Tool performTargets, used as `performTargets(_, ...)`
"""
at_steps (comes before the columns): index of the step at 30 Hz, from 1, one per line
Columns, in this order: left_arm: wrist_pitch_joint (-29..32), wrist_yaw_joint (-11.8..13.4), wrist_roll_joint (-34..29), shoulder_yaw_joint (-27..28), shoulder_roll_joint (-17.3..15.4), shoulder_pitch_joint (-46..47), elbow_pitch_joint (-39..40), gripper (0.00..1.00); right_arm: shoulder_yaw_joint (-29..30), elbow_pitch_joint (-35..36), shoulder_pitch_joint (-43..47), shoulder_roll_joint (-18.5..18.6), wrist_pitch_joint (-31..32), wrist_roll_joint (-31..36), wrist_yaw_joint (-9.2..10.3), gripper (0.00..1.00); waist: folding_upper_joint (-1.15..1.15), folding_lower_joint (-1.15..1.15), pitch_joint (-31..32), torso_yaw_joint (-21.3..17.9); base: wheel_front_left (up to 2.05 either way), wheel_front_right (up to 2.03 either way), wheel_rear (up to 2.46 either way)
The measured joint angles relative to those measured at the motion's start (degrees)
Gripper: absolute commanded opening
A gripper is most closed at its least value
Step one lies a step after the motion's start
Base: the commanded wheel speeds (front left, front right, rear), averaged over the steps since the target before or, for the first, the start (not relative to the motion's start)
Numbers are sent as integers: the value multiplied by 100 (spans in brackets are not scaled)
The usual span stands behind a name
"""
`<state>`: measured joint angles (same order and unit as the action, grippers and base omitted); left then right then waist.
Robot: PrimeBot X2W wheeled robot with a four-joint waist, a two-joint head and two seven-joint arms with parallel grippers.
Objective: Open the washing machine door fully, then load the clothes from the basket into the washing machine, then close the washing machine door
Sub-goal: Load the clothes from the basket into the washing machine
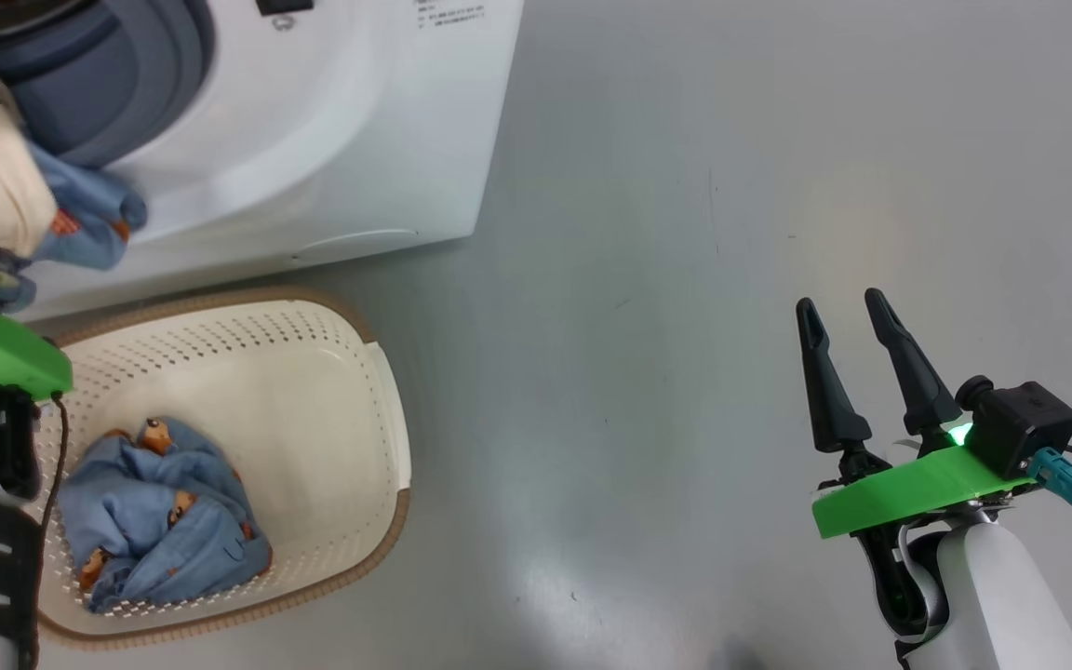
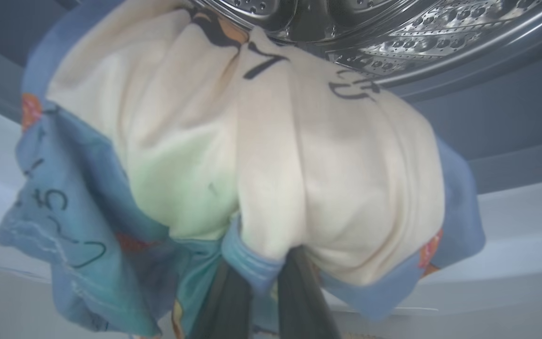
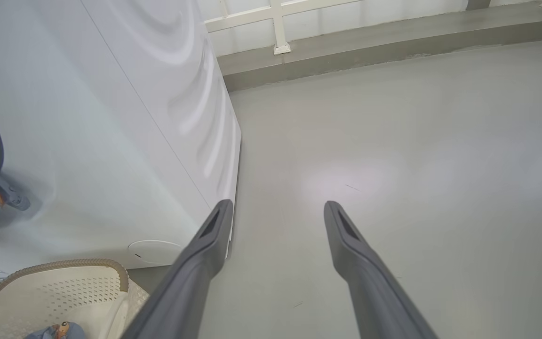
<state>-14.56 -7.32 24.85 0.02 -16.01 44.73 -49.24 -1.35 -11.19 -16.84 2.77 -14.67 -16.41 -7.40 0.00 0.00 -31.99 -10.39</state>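
Smooth grey floor [image 3: 417, 117], soft light glare [image 3: 341, 183], raised grey kerb [image 3: 370, 44]; white railing [image 3: 279, 26] above

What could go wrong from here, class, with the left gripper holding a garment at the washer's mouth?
1. The garment clamped in the left gripper sits mostly outside the drum, its blue edges hanging over the gasket. Released here, it may slide back out or get pinched when the machine is shut.
2. A second garment lies low in the basket. Closing up now would leave it unloaded.
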Motion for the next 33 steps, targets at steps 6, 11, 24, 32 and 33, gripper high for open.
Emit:
performTargets(6, -7, -1, -130, 125, -43, -467, 1216, 0, 0, -35, 2, 1, 0, -34, 0, 100, 0, 0, 147, 55, 0, 0, 0)
performTargets(11, -8, -1, -353, 335, -112, -554, 1989, 0, -11, -35, 2, 1, 0, -43, 0, 100, 0, 0, 129, 99, 0, 0, 0)
performTargets(24, 21, -1, -300, -314, -804, 809, 1861, 0, -146, 65, -63, 1, 0, -234, 0, 100, 0, 0, -412, -23, 0, 0, 0)
performTargets(32, 247, -1, -137, -1157, -1550, 2534, 1135, 0, -358, 169, -257, -1, 0, -565, 0, 100, 0, 0, -1005, -321, 0, 0, 0)
performTargets(33, 247, -1, -134, -1257, -1590, 2713, 1079, 0, -363, 175, -282, 0, 0, -584, 0, 100, 0, 0, -1068, -353, 0, 0, 0)
